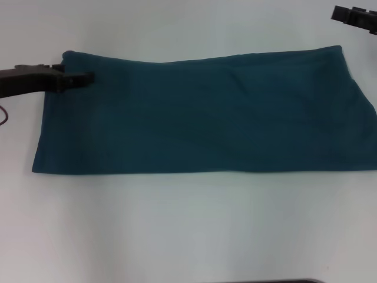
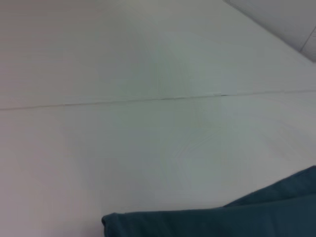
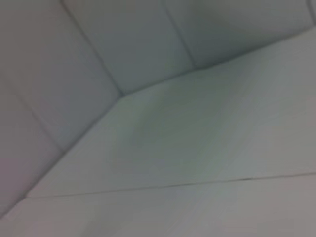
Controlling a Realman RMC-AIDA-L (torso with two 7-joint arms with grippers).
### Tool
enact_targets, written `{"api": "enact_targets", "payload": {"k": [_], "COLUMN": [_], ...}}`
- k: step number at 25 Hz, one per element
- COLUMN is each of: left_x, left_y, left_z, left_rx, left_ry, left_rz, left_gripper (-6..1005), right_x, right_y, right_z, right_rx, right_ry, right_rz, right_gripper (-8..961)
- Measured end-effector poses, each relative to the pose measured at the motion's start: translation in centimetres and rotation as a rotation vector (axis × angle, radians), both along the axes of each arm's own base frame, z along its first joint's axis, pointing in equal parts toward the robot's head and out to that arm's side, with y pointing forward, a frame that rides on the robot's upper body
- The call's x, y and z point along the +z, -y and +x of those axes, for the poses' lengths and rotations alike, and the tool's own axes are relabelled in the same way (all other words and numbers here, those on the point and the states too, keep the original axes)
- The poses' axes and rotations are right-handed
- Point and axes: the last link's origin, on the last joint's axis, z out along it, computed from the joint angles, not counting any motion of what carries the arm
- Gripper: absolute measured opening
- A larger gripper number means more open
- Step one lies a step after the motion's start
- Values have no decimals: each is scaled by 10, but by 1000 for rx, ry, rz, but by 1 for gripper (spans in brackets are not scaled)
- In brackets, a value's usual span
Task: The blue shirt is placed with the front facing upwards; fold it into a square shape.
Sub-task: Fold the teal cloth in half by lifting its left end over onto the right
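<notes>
The blue shirt (image 1: pixel 206 115) lies flat on the white table (image 1: pixel 177 224), folded into a long band that runs from left to right, with no lettering or collar showing. My left gripper (image 1: pixel 82 78) reaches in from the left and hovers over the shirt's far left corner. In the left wrist view a strip of the shirt (image 2: pixel 222 222) shows against the bare table. My right gripper (image 1: pixel 353 17) hangs beyond the shirt's far right corner, apart from the cloth and partly cut off by the frame. The right wrist view shows no shirt.
A thin seam (image 2: pixel 148 98) runs across the tabletop behind the shirt. Pale wall panels (image 3: pixel 123 39) rise at the table's far edge. A dark edge (image 1: pixel 283 281) shows at the front of the table.
</notes>
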Motion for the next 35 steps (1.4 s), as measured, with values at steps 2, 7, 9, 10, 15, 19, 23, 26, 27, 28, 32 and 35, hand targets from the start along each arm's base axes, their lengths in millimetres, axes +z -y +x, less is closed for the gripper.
{"api": "enact_targets", "payload": {"k": [2,7,9,10,15,19,23,26,27,28,32,35], "left_x": [2,3,1,-1,-6,-4,3,9,10,10,9,8], "left_y": [4,10,12,13,18,20,19,19,19,19,20,21], "left_z": [-1,-4,-6,-7,-14,-18,-23,-30,-32,-34,-38,-37], "left_rx": [6,19,29,36,59,71,87,104,111,117,124,120], "left_ry": [29,61,64,66,76,77,78,74,72,70,68,67], "left_rz": [-3,-21,-33,-40,-57,-49,-19,-1,3,6,5,0], "left_gripper": [796,796,796,796,795,795,795,796,796,796,797,797], "right_x": [-1,1,2,1,-8,-14,-25,-31,-32,-32,-34,-33], "right_y": [3,5,5,6,10,14,18,19,19,19,19,19], "right_z": [-2,-2,-3,-4,-7,-7,-7,-7,-6,-6,-5,-5], "right_rx": [24,29,33,37,55,54,48,46,44,42,37,35], "right_ry": [-7,-26,-34,-36,-39,-65,-91,-103,-108,-114,-129,-135], "right_rz": [-8,-9,-8,-10,-48,-60,-51,-55,-55,-55,-44,-37], "right_gripper": [601,734,775,796,770,746,710,710,710,710,711,711]}}
